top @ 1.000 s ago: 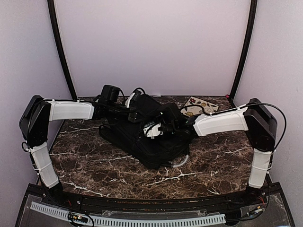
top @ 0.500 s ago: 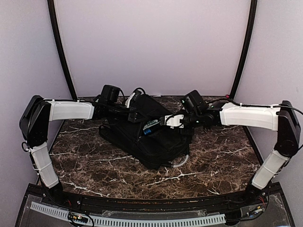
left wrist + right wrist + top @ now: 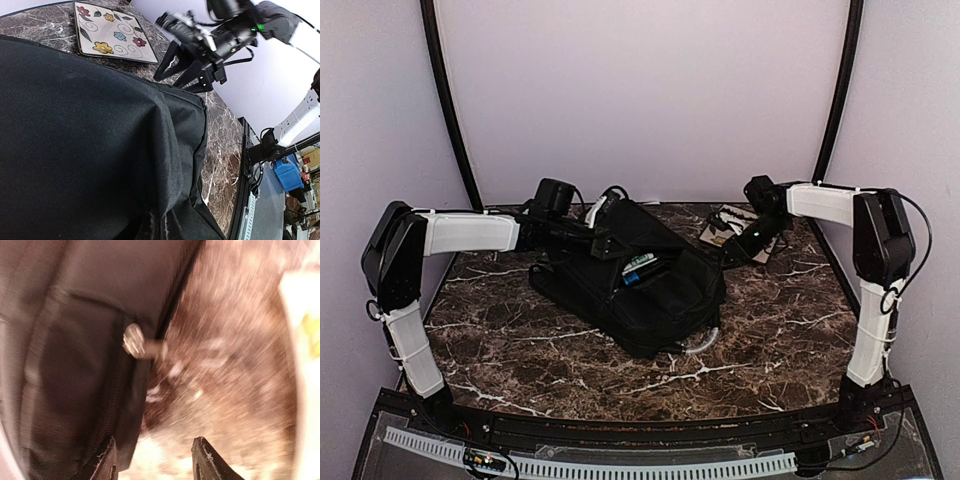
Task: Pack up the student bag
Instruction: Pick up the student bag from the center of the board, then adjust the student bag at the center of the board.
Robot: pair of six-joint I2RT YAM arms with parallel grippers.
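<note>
Right hand (image 3: pixel 152 456), fingers spread apart with nothing between them, hangs above the dark veined marble surface (image 3: pixel 520 340) at the far right, just beside the right edge of the student bag (image 3: pixel 650 300); the right wrist view is blurred but shows a round metal zip pull (image 3: pixel 133 341) on the bag's seam close ahead of the fingertips. In the left wrist view the same hand (image 3: pixel 172 80) is poised next to a square flower-patterned card (image 3: pixel 112 32) that lies flat on the surface behind the bag. Left hand (image 3: pixel 608 242) rests against the bag's far left rim; black fabric fills its own camera view, and its fingers are clamped shut. The student bag lies flat at the middle of the surface, set at an angle, its top opening gaping to show a small blue-and-green item (image 3: pixel 638 268) inside. A pale curved loop (image 3: pixel 702 343) protrudes at its near right corner.
</note>
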